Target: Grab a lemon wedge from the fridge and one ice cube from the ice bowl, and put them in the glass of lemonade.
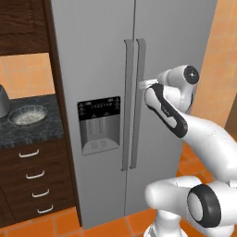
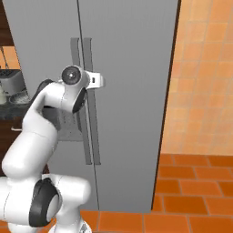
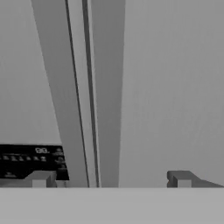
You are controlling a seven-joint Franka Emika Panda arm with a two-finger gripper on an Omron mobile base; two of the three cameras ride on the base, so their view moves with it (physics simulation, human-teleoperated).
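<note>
The grey two-door fridge [image 1: 102, 55] [image 2: 132, 91] stands shut, with a black dispenser panel [image 1: 98, 111] on its left door. The lemon wedge is hidden behind the doors. My gripper [image 1: 146, 84] [image 2: 99, 81] [image 3: 111, 181] is open and empty, right in front of the right door's long handle [image 1: 139, 102] [image 2: 91, 113] [image 3: 107, 109]. In the hand view that handle runs between my two fingertips [image 3: 41, 179]. The ice bowl [image 1: 28, 115] [image 2: 20, 98] sits on the dark counter to the left. I cannot make out the glass of lemonade.
A dark stone counter [image 1: 41, 132] over wooden drawers [image 1: 34, 176] adjoins the fridge's left side. A silver toaster [image 2: 11, 79] stands on it behind the bowl. An orange tiled wall [image 2: 200, 77] and floor [image 2: 191, 191] lie to the fridge's right.
</note>
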